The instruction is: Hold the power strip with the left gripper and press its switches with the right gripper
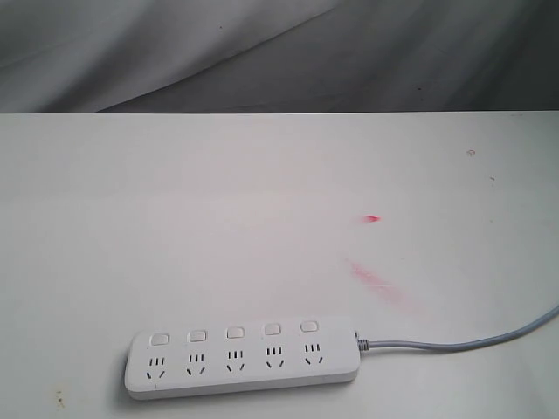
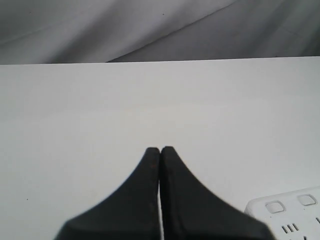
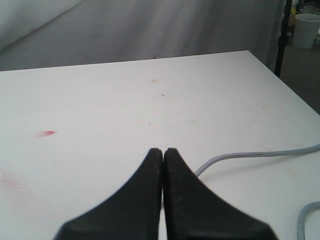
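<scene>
Power strip (image 1: 243,360) on red-smudged white table (image 1: 175,218); grey curtain (image 1: 262,52).

A white table (image 1: 262,175) carries a white power strip (image 1: 243,360) lying flat. Its grey cord (image 1: 454,345) trails right, and red smudges (image 1: 377,278) mark the surface.

One power strip (image 1: 244,375), five switches (image 1: 235,333), five sockets (image 1: 234,360) (one cord (image 1: 454,346)).

White worktop (image 1: 262,175) with red smears (image 1: 371,278). Grey draped cloth (image 1: 262,52) hangs behind it. Past one edge: dark floor (image 3: 300,75), white bucket (image 3: 306,30), black pole (image 3: 283,35). Lighting is even.
</scene>
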Controlling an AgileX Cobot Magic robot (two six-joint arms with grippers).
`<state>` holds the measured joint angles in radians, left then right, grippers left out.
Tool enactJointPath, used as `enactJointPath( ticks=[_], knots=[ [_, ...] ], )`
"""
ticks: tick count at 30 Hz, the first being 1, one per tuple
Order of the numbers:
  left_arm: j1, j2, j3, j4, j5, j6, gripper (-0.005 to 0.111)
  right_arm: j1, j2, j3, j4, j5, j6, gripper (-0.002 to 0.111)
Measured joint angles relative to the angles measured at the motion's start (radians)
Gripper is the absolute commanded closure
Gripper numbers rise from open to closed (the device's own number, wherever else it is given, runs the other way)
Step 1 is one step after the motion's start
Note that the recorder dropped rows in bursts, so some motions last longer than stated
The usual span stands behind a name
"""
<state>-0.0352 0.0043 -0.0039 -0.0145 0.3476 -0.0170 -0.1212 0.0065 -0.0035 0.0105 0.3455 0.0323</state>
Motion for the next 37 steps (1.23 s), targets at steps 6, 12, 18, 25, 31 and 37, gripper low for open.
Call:
enactJointPath(
  ticks=[6, 12, 18, 25, 31, 37],
  knots=[
    [0.0, 0.0, 0.0, 0.006, 0.0, 0.0, 0.106, 0.0, 0.0, 0.0, 0.0, 0.0, 0.0, 0.108],
    [0.0, 0.0, 0.0, 0.014, 0.002, 0.0, 0.106, 0.0, 0.0, 0.0, 0.0, 0.0, 0.0, 0.108],
    [0.0, 0.0, 0.0, 0.014, 0.002, 0.0, 0.106, 0.0, 0.0, 0.0, 0.0, 0.0, 0.0, 0.108],
    [0.0, 0.0, 0.0, 0.014, 0.002, 0.0, 0.106, 0.0, 0.0, 0.0, 0.0, 0.0, 0.0, 0.108],
    [0.0, 0.0, 0.0, 0.014, 0.002, 0.0, 0.106, 0.0, 0.0, 0.0, 0.0, 0.0, 0.0, 0.108],
    [0.0, 0.0, 0.0, 0.014, 0.002, 0.0, 0.106, 0.0, 0.0, 0.0, 0.0, 0.0, 0.0, 0.108]
  ],
)
